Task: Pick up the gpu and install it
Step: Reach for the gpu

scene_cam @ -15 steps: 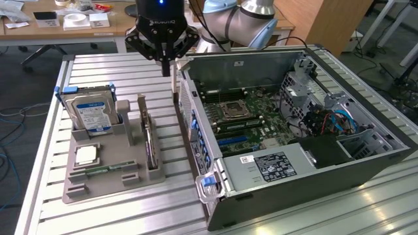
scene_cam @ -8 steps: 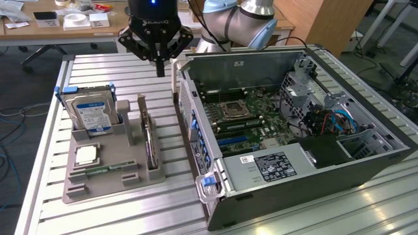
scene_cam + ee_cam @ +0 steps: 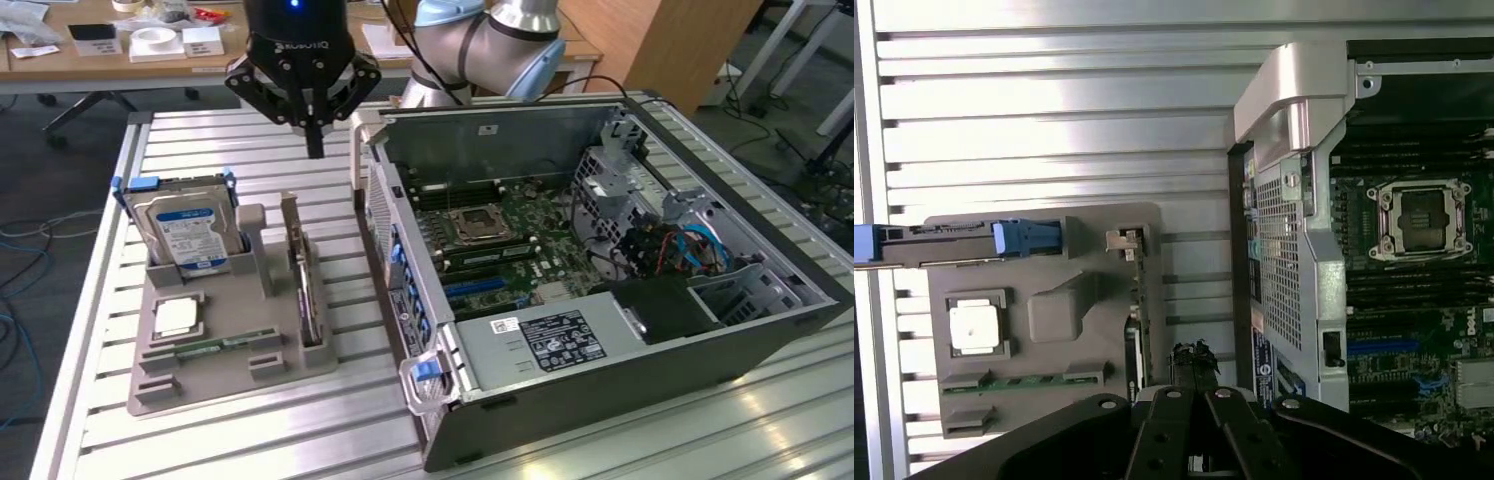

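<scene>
The slatted aluminium table (image 3: 200, 150) (image 3: 1054, 100) lies bare all around the grey moulded plastic tray (image 3: 200, 392) (image 3: 1044, 262), with wide open slats beyond the tray's far end. On the tray's side toward the exterior view's right there is only a narrow bare strip. Across that strip stands the open black and silver computer case (image 3: 400, 270) (image 3: 1294, 260), its perforated rear panel facing the tray.

The tray carries one of each thing:
- One boxy silver hard drive with a blue-white label (image 3: 187, 232) (image 3: 954, 243) stands upright at the tray's far end.
- One square silver processor chip (image 3: 176, 318) (image 3: 976, 325) lies flat in a pocket near the tray's edge away from the case.
- One narrow green memory stick (image 3: 214, 347) (image 3: 1024, 380) lies just nearer than the chip.
- One thin green-brown gpu card with a silvery end bracket (image 3: 304, 285) (image 3: 1137, 320) stands on edge in the slot along the tray's case-side edge.

There is one case and one arm.

The black gripper (image 3: 315, 145) (image 3: 1194, 365) hangs above the table just past the tray's far end. It is in line with the strip between tray and case, and its fingers are pressed together on nothing. The gpu sits in its slot below the fingertips and just to their tray side, apart from them and untouched
</scene>
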You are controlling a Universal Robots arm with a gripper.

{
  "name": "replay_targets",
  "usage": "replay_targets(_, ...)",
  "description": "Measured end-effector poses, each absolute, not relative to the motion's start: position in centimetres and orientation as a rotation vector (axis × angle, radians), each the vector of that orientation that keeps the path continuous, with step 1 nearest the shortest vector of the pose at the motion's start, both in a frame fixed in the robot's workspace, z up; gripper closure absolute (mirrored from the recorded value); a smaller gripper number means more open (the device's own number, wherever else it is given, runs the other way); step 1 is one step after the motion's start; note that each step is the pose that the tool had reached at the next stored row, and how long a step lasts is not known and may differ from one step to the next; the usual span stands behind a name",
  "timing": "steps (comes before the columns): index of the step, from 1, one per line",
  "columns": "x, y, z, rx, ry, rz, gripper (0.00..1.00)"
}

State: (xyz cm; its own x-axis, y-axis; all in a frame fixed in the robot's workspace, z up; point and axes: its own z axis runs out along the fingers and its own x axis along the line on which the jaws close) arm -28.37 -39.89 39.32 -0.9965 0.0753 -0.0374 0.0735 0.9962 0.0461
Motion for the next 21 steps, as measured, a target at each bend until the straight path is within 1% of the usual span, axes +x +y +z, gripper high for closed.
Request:
replay_targets(15, -31.2, -39.9, 39.3, 0.116, 3.098, 0.069, 0.89)
replay_targets(21, -31.6, -40.7, 39.3, 0.115, 3.098, 0.070, 0.89)
